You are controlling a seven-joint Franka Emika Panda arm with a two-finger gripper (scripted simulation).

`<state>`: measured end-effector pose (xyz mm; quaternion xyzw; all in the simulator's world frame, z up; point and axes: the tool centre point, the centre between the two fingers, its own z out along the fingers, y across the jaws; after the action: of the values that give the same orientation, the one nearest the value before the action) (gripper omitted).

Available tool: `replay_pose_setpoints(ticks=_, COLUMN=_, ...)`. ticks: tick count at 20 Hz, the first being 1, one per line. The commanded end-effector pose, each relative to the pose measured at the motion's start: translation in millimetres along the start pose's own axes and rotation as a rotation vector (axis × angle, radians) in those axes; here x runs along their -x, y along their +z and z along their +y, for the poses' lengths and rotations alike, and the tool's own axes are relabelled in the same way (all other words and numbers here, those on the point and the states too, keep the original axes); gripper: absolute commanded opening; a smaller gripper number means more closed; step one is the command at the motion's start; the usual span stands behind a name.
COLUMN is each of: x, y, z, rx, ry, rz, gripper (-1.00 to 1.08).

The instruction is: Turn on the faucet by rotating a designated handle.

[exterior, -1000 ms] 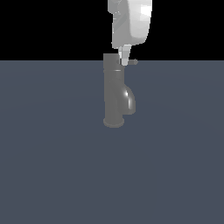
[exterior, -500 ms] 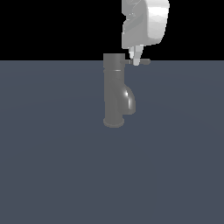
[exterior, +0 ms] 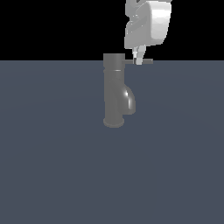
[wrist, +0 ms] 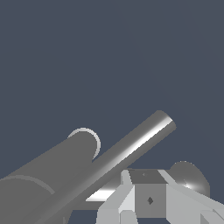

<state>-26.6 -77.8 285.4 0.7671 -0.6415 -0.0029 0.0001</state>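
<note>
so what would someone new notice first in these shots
First the dark glossy faucet, upright and alone on a plain grey-blue floor, its short spout curving down toward the exterior view's right. Next the white gripper coming down from the top edge onto the thin handle, which sticks out sideways from the faucet's top.

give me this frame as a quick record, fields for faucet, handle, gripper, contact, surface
faucet: dark-grey upright cylinder, flared base, short curved spout on the exterior view's right
handle: thin grey rod sticking out sideways from the top cap, toward the exterior view's right
gripper: white, coming down from above at the handle
contact: fingertips at the rod; touching cannot be confirmed
surface: plain blue-grey floor
</note>
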Motion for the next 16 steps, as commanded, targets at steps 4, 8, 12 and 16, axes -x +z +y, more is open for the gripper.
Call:
replay_pose_setpoints(ticks=4, x=-13.1, y=0.1, z=-10.4, rx=-0.004, ry=0.007, rz=0.002, gripper=-1.00)
replay_pose_setpoints(ticks=8, x=-20.6, y=0.1, z=-16.8, rx=-0.004, ry=0.010, rz=0.002, gripper=-1.00)
replay_pose_setpoints(ticks=12, x=-28.0, y=0.0, z=-23.1, rx=-0.004, ry=0.012, rz=0.003, gripper=-1.00)
replay_pose_setpoints(ticks=16, x=-35.5, y=0.0, z=-29.3, rx=-0.004, ry=0.015, rz=0.003, gripper=-1.00)
